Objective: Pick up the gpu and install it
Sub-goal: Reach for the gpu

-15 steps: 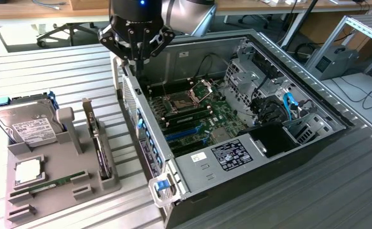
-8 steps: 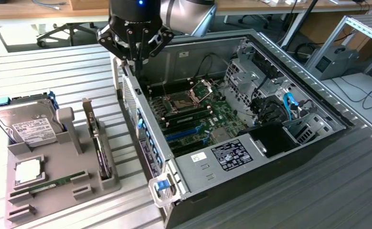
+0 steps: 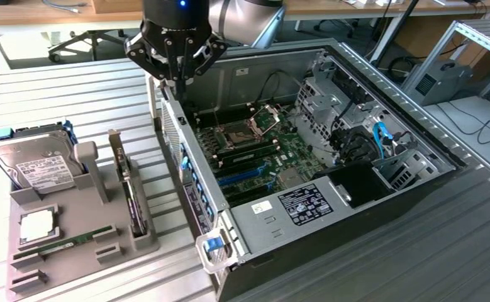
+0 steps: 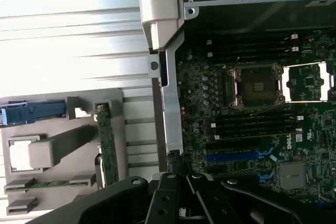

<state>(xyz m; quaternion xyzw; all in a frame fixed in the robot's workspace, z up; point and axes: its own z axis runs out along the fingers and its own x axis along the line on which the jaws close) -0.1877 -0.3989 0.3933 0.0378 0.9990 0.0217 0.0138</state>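
The gpu (image 3: 132, 200) is a thin dark card standing on edge in a slot of the grey holder (image 3: 77, 251), at the exterior view's left beside the open computer case (image 3: 312, 189). The wrist view shows the gpu (image 4: 107, 148) edge-on in that holder. My gripper (image 3: 176, 79) hangs above the case's wall on the holder's side, near its far corner, well apart from the card. Its black fingers (image 4: 167, 195) are pressed together with nothing between them. The motherboard (image 3: 261, 151) lies exposed inside the case, with blue slots (image 4: 236, 157).
The holder also carries a silver hard drive (image 3: 35, 167) with a white label, a square chip (image 3: 39, 225) and a green memory stick (image 3: 60, 242). Cables and drive cages (image 3: 370, 145) crowd the case's right side. The ribbed metal table (image 3: 77, 94) runs around everything.
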